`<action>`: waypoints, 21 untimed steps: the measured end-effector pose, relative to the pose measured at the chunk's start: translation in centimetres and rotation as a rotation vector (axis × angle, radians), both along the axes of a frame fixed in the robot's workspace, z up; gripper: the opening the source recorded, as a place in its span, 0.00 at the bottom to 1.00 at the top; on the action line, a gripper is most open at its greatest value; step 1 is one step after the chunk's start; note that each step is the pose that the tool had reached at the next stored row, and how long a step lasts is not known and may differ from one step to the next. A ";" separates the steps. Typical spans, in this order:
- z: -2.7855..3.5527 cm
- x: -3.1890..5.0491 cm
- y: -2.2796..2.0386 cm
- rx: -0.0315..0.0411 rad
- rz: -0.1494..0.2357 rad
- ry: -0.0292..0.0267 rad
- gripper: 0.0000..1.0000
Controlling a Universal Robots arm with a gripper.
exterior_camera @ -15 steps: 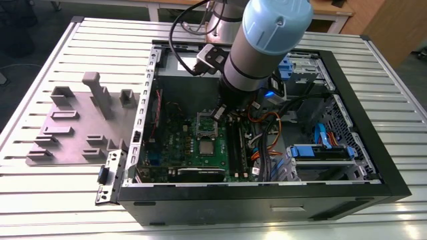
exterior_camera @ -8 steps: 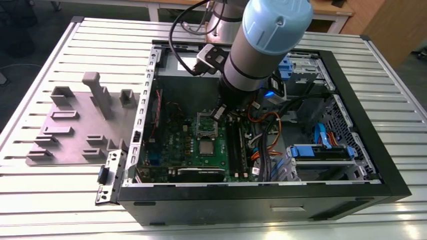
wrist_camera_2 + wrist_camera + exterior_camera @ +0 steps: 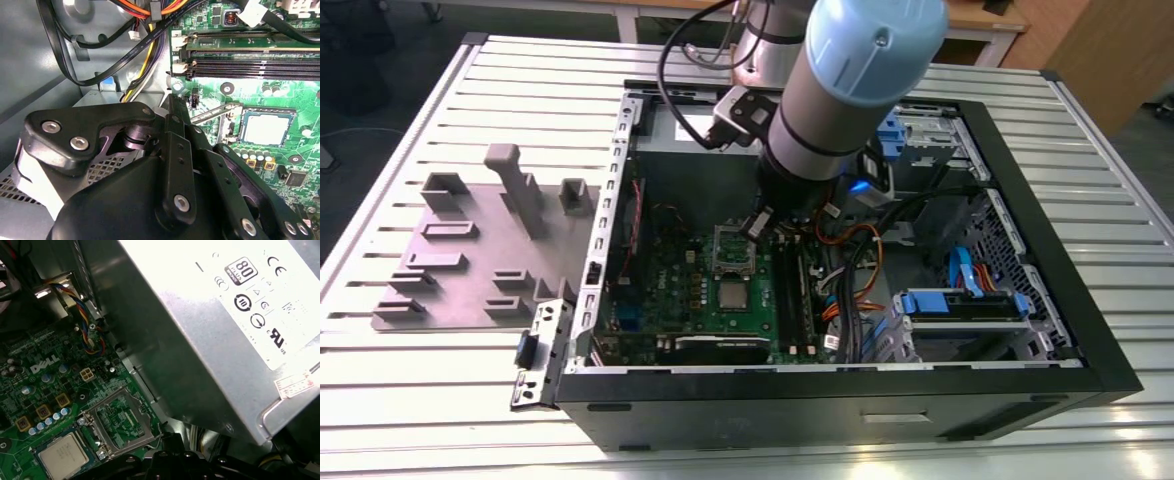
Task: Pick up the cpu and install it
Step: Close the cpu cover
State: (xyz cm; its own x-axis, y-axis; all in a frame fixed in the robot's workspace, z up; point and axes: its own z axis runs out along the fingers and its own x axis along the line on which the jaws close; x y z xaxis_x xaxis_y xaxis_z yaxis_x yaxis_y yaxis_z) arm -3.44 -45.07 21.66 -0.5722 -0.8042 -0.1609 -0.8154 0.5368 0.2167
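The claw (image 3: pixel 172 107), shut and empty, hovers beside the socket where the cpu (image 3: pixel 64 455) lies; a square, level approach would serve best.

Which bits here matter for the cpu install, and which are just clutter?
Job:
cpu
socket bracket, open beside the cpu
gripper, near the bracket

Lying about:
fixture plate, outside the case
power supply
cables
memory slots

The cpu (image 3: pixel 61 455) is cut off by the first wrist view's edge.
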 end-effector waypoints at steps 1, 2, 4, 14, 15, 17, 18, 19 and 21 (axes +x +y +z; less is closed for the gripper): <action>0.06 0.00 0.00 -0.0008 0.000 0.0000 0.11; 0.11 0.00 0.00 -0.0015 0.000 0.0000 0.11; 0.20 -0.02 -0.01 -0.0038 0.000 -0.0001 0.11; 0.80 -0.23 -0.03 -0.0283 0.000 0.0000 0.11; 0.89 -0.25 -0.03 -0.0296 0.000 0.0000 0.11; 1.06 -0.29 -0.03 -0.0329 0.000 -0.0001 0.11; 1.13 -0.30 -0.03 -0.0347 0.000 -0.0001 0.11; 1.21 -0.32 -0.03 -0.0368 0.000 -0.0001 0.11; 1.34 -0.37 -0.03 -0.0411 0.000 0.0000 0.11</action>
State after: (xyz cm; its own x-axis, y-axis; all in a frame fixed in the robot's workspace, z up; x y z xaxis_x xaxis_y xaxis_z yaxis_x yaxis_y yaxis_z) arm -3.81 -45.10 23.00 -0.5722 -0.8101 -0.1277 -0.8154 0.5453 0.1945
